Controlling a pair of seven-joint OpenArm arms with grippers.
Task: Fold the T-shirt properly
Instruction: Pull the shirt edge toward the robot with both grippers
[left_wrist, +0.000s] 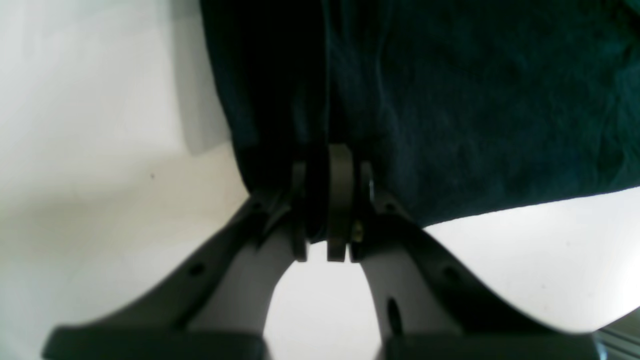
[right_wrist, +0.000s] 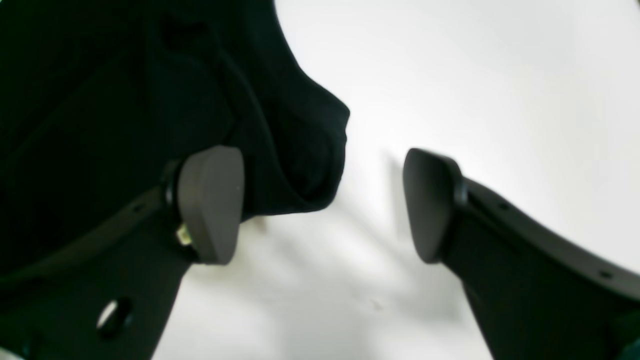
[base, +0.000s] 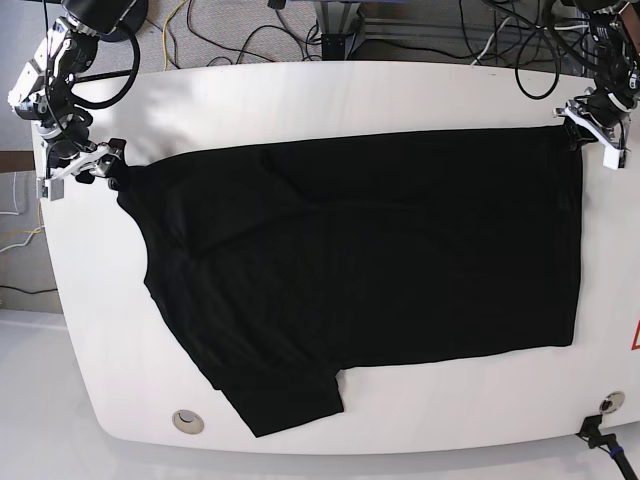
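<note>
The black T-shirt (base: 370, 270) lies spread plain side up on the white table (base: 330, 100), with one sleeve (base: 285, 400) pointing toward the front edge. At the back right corner of the cloth, my left gripper (base: 588, 125) is shut on the T-shirt; in the left wrist view its fingertips (left_wrist: 327, 200) pinch the dark fabric (left_wrist: 475, 110). At the back left corner, my right gripper (base: 103, 160) stands open. In the right wrist view the cloth's corner (right_wrist: 300, 150) lies loose between its pads (right_wrist: 210, 205), and the right gripper (right_wrist: 320, 205) holds nothing.
Cables (base: 250, 30) run behind the table's back edge. A round metal fitting (base: 187, 421) sits in the table near the front left. A red marking (base: 635, 335) shows at the right edge, and a black connector (base: 600, 440) lies at the front right corner.
</note>
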